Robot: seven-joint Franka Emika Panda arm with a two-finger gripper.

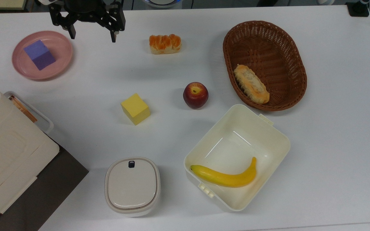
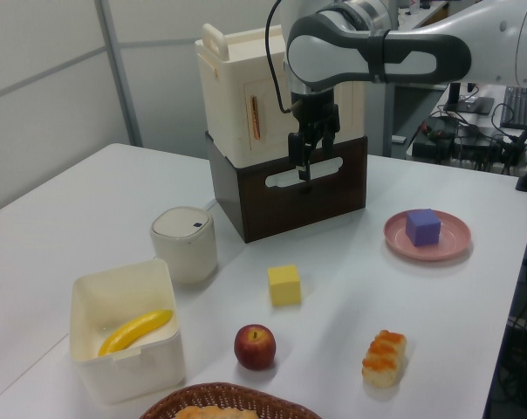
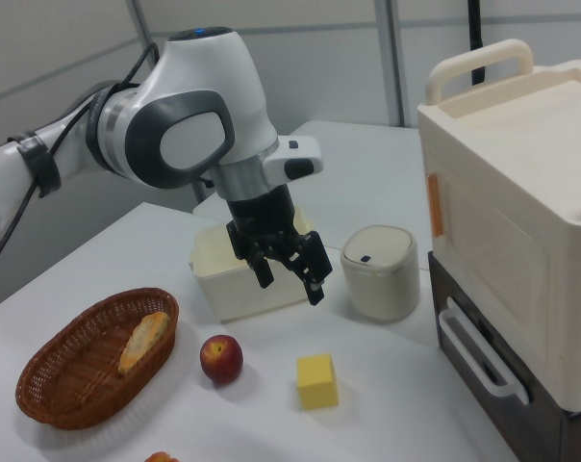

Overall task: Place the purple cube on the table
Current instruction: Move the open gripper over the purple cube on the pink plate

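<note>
The white table (image 1: 178, 70) spreads wide under me, with grey wall panels behind it in the left view and a desk with cables at the left view's right. A cream appliance on a dark brown cabinet (image 2: 285, 188) stands at one table edge. Next in size come the woven basket (image 1: 287, 41) holding a bread roll (image 1: 251, 84), the cream open box (image 1: 262, 141) with a banana (image 1: 225, 176) in it, and the lidded cream container (image 1: 132, 186). The pink plate (image 1: 61, 45) sits near the top view's left edge, and the purple cube (image 1: 39, 54) rests on it. My hand (image 1: 92, 35) hangs above the table just beside that plate, fingers spread wide, holding and touching nothing. Smaller things lie apart: yellow cube (image 1: 135, 108), apple (image 1: 195, 95), orange-topped bread (image 1: 165, 43).
</note>
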